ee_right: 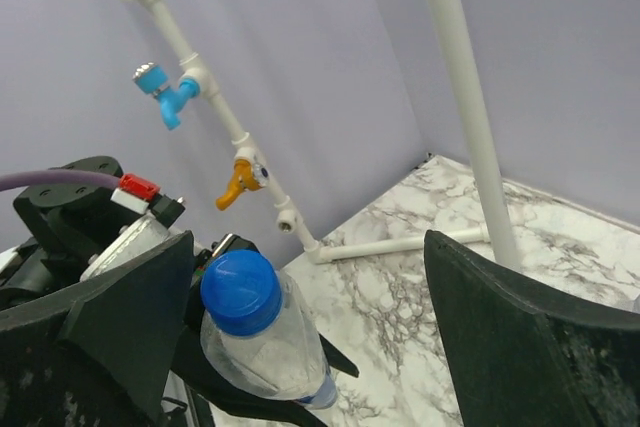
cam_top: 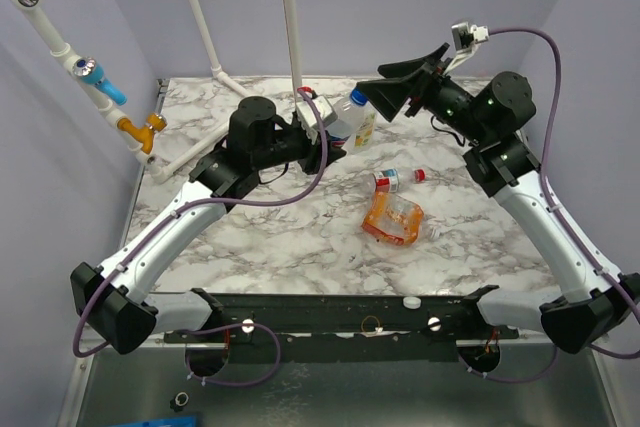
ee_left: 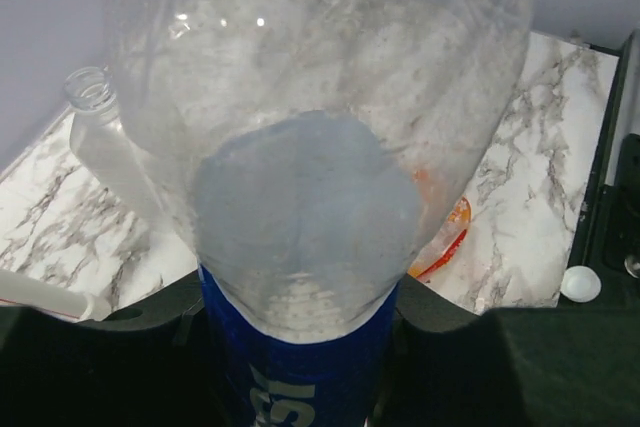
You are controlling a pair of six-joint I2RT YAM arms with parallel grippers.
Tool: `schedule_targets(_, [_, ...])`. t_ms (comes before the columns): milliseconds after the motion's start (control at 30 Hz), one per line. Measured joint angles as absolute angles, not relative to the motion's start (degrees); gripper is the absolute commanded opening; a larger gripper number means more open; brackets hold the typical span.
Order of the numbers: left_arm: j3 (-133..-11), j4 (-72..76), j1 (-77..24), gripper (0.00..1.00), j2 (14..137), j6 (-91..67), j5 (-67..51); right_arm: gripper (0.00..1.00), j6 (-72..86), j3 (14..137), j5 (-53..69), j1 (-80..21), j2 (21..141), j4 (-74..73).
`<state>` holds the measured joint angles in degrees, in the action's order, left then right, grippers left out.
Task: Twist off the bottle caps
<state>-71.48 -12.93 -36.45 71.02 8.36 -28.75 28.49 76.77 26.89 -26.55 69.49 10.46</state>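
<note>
left claw pinches tilted pepsi bottle; blue cap faces spread right claw

Bright even light, soft shadows; left-wrist bottle blurred w/ glare.

Bottles, four: blue-label bottle, yellow-label bottle, red-label bottle, orange-label bottle.
Caps, three: blue cap, red cap, white cap on the front rail.
Pipe valves, two: blue valve, orange valve.
Arms, two: left arm, right arm.
</note>
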Motion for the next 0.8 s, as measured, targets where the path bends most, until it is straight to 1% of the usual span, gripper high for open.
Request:
schedule_targets(67, [-71.5, -12.8, -36.4, 0.11, 71.3, 9.0, -26.7, 0.90, 28.5, 78.3, 26.3, -26.7, 70.9, 9.1])
schedule_targets(100, [-71.5, -12.6, -36.5, 0.11, 71.9, 9.3, -25.2, 0.81, 28.6, 80.0, 25.8, -27.1, 72.9, 6.9])
schedule_targets(267, [-71.5, -12.4, -36.6, 0.11, 72.6, 9.5, -23.5, 0.72, 28.9, 81.3, 25.9, -27.7, 74.6, 6.3])
schedule_targets(400, [-71.5, -11.7, -36.9, 0.11, 73.5, 9.4, -21.8, 0.60, 29.1, 81.5, 26.1, -28.2, 75.7, 6.4])
schedule_targets(500, [-71.5, -11.7, -36.9, 0.11, 74.4, 9.0, -21.1, 0.54, 29.5, 81.5, 26.2, -28.5, 76.5, 6.4])
schedule_targets(600, [-71.5, -11.6, -36.9, 0.11, 74.9, 8.6, -20.9, 0.41, 30.0, 81.5, 26.3, -28.6, 77.2, 6.4])
schedule_targets(700, [-71.5, -11.5, -36.9, 0.11, 75.0, 7.9, -20.8, 0.32, 30.3, 81.5, 26.4, -28.6, 77.3, 6.6])
schedule_targets(800, [-71.5, -11.1, -36.9, 0.11, 75.1, 7.4, -20.6, 0.18, 30.6, 81.5, 26.6, -28.6, 77.3, 7.3])
